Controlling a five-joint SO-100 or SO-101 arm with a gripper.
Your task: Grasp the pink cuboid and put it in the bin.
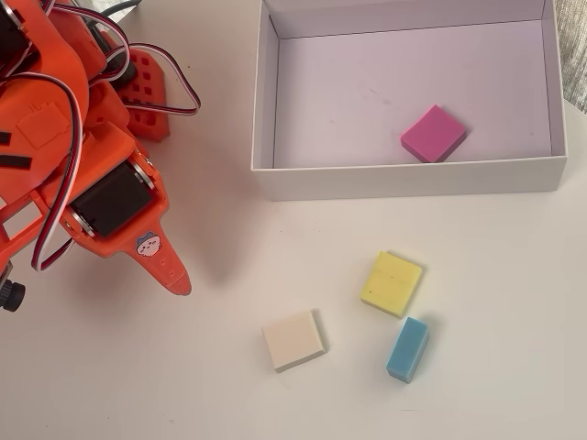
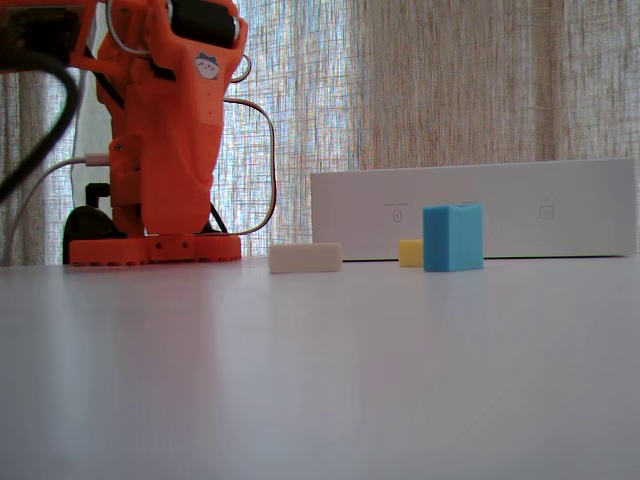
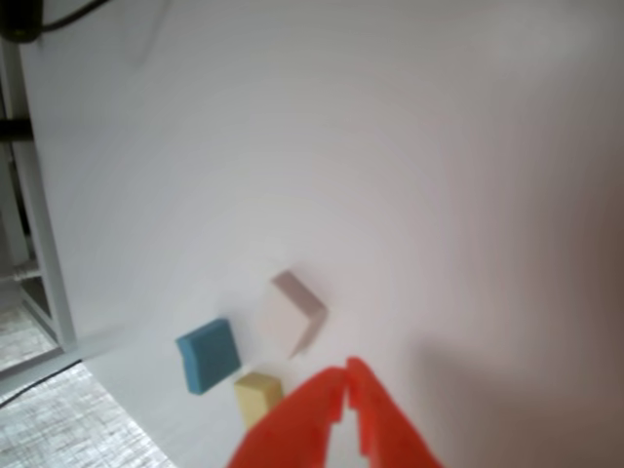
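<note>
- In the wrist view we see our gripper (image 3: 347,375) with its orange fingertips pressed together, holding nothing and hanging above the table (image 3: 439,175).
- Just past the tips lie the cream block (image 3: 292,312), the yellow block (image 3: 257,395) and the blue block (image 3: 208,354), all untouched.
- Farther off, in the overhead view, the pink cuboid (image 1: 433,133) lies flat inside the bin (image 1: 404,178), near its front wall and well apart from our gripper (image 1: 176,278).

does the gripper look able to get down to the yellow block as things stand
Probably yes. The yellow block lies flat on the open table, apart from the blue block and cream block, with nothing over it. The gripper looks shut and empty, so it must open first.
</note>
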